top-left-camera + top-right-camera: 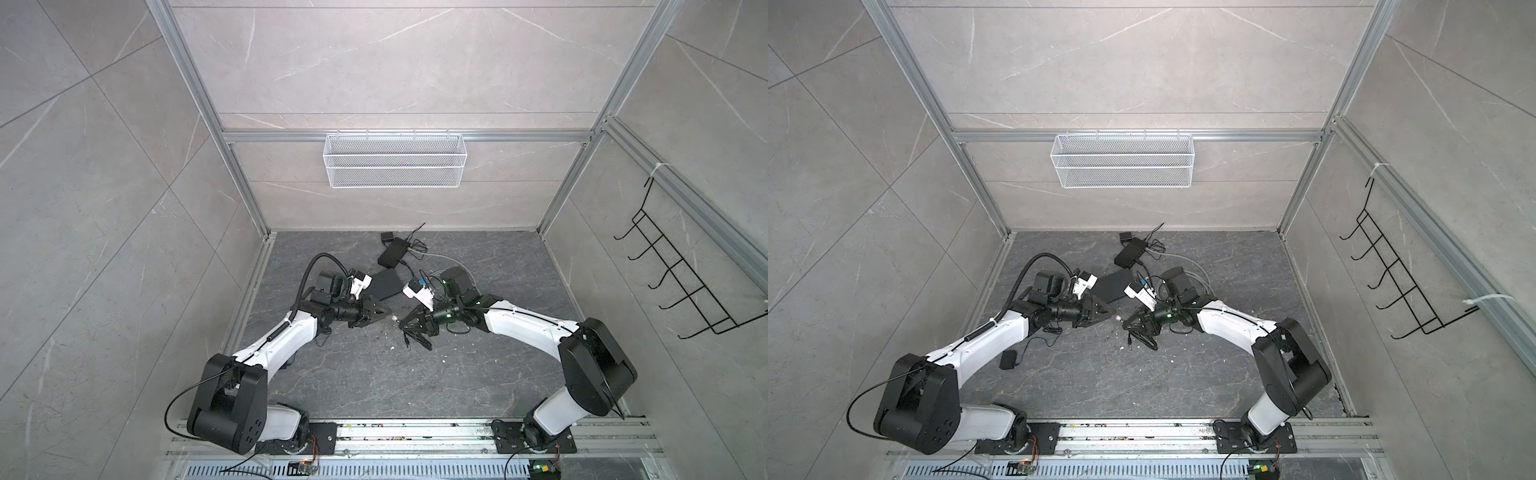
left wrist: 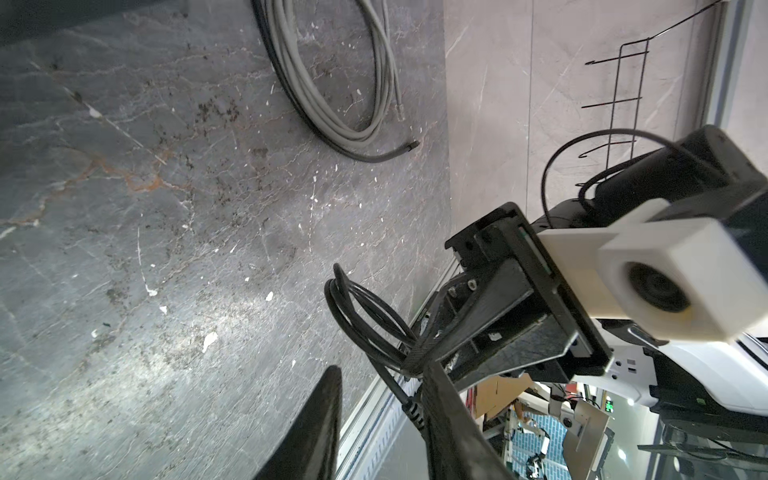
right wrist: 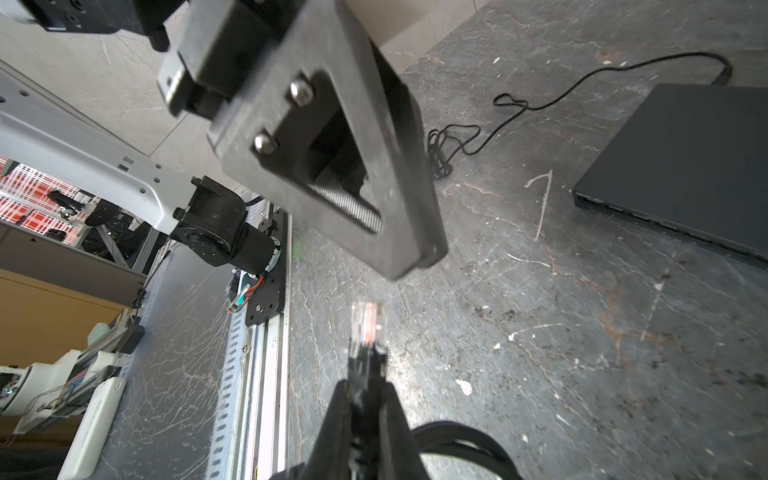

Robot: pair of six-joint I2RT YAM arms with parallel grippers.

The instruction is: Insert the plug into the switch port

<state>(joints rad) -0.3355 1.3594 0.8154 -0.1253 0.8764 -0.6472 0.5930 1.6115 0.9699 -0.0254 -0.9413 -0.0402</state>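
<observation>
My right gripper (image 3: 365, 390) is shut on the black boot of the plug (image 3: 368, 324), whose clear tip sticks out past the fingertips. A black cable loop (image 2: 365, 316) hangs from it. My left gripper (image 2: 382, 370) is open, nothing between its fingers (image 2: 320, 424). In both top views the two grippers meet tip to tip mid-floor, the left gripper (image 1: 388, 312) just left of the right gripper (image 1: 401, 324). The switch (image 3: 685, 166) (image 1: 386, 284), a flat black box with ports along one edge, lies on the floor behind the grippers.
A second black box (image 1: 392, 252) with cables plugged in lies farther back. A grey coiled cable (image 2: 332, 83) rests by the right arm. A thin black wire (image 3: 540, 104) trails near the switch. A small adapter (image 1: 1008, 359) lies front left. Mesh basket (image 1: 394, 160) and wire rack (image 1: 685, 282) hang on the walls.
</observation>
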